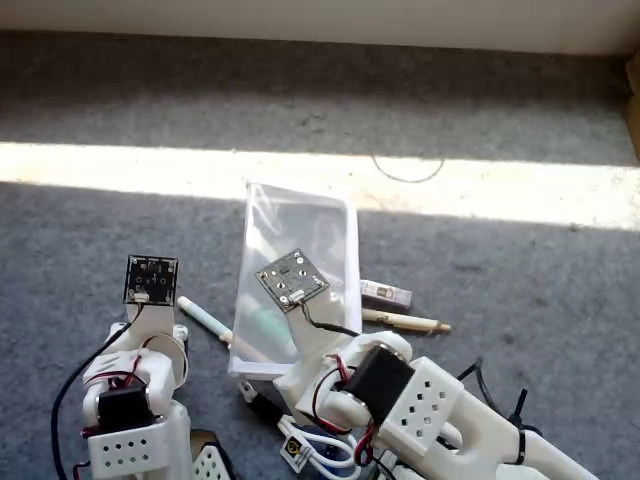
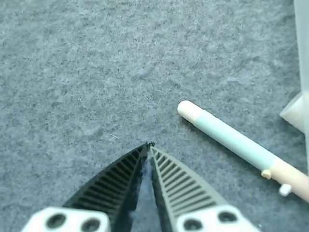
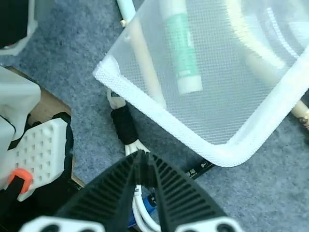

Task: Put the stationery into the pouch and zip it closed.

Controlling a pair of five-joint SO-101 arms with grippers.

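Observation:
A translucent white mesh pouch (image 1: 297,262) lies on the grey carpet, with a green-and-white tube (image 3: 181,53) inside it. A pale green pen with a cream cap (image 2: 227,137) lies to the pouch's left, its far end tucked under the pouch (image 3: 159,118). The same pen (image 1: 204,320) lies just right of the left arm. My left gripper (image 2: 147,145) is shut and empty, a short way from the pen's cap. My right gripper (image 3: 142,154) is shut and empty, just off the pouch's near corner. A small clear-capped item (image 1: 386,293) and a wooden stick (image 1: 405,321) lie right of the pouch.
A white cord with a black sleeve (image 3: 124,125) lies at the pouch's near corner, and cables (image 1: 310,450) run beside the arm bases. A sunlit band (image 1: 500,190) crosses the carpet behind the pouch. A thin wire loop (image 1: 405,172) lies there.

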